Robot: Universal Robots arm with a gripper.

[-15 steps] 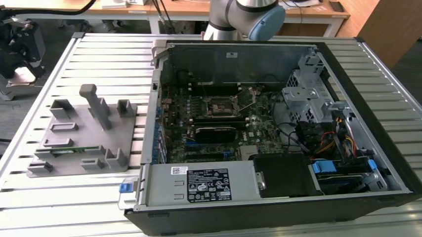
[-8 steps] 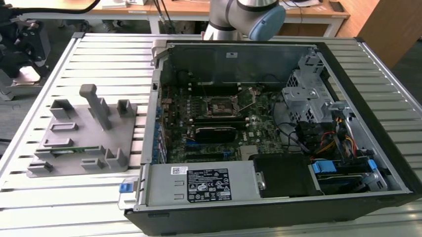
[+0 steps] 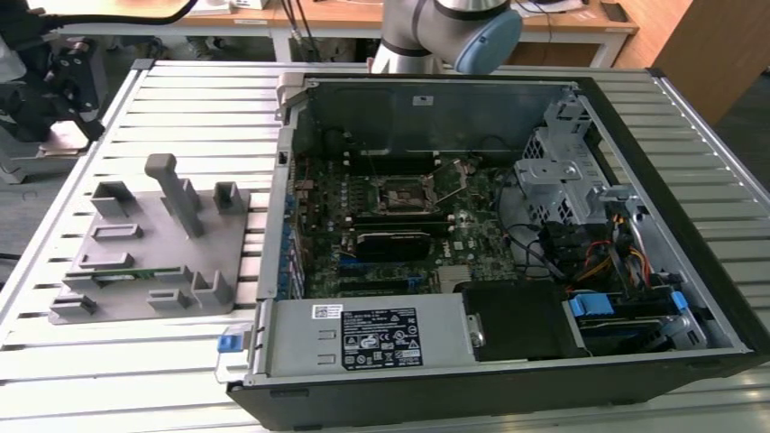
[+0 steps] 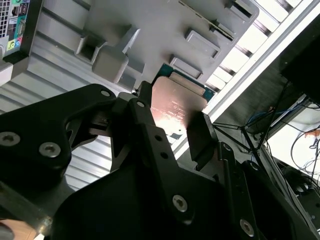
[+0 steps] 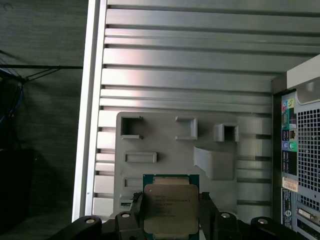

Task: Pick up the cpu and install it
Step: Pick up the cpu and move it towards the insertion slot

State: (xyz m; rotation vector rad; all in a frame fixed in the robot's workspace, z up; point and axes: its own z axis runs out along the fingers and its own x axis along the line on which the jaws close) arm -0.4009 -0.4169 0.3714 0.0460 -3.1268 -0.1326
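In both wrist views my gripper (image 5: pixel 170 212) is shut on the cpu (image 5: pixel 169 205), a flat square chip with a silvery metal top and a thin green rim. One black finger (image 5: pixel 137 206) presses each of two opposite edges. The second wrist view has the cpu (image 4: pixel 176 105) between the fingers (image 4: pixel 199 134) of the gripper (image 4: pixel 172 125), held well above the grey holder plate (image 4: pixel 150 30). The black square socket (image 3: pixel 403 193) with its metal frame sits in the middle of the motherboard inside the open computer case (image 3: pixel 722 298) in the exterior view.
The grey holder plate (image 3: pixel 157 244) with raised blocks and slots lies on the slatted metal table (image 3: pixel 193 99), at the exterior view's left of the case. The arm's base (image 3: pixel 439 32) stands behind the case. A drive cage (image 3: pixel 560 171), cables and a power supply (image 3: pixel 367 336) crowd the case.
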